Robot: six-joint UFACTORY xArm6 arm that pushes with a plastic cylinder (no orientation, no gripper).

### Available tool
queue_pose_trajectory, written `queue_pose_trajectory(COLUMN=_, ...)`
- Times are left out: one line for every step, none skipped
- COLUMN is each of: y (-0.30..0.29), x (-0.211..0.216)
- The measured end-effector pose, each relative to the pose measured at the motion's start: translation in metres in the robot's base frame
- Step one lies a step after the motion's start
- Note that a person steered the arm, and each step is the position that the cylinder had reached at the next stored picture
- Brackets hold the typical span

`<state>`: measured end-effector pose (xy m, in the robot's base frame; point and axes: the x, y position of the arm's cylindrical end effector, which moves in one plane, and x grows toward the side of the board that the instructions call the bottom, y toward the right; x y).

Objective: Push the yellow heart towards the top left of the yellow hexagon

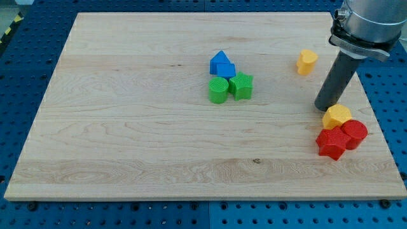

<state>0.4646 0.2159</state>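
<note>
The yellow heart (306,62) lies near the view's upper right of the wooden board (127,127). The yellow hexagon (336,116) sits lower at the right, touching a red star-like block (331,143) and a red round block (354,133) below it. My tip (324,107) is the lower end of the dark rod, resting just left of and above the yellow hexagon, almost touching it. The tip is well below and slightly right of the yellow heart.
Near the board's middle, a blue house-shaped block (219,62) and a small blue block (226,71) sit above a green round block (218,90) and a green star-like block (241,86). The board's right edge is close to the red blocks.
</note>
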Motion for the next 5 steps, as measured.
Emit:
queue_pose_trajectory(y=0.047, x=-0.014)
queue_pose_trajectory(y=0.070, x=-0.068)
queue_pose_trajectory(y=0.052, x=-0.131)
queue_pose_trajectory(y=0.000, x=-0.149)
queue_pose_trajectory(y=-0.004, x=-0.149)
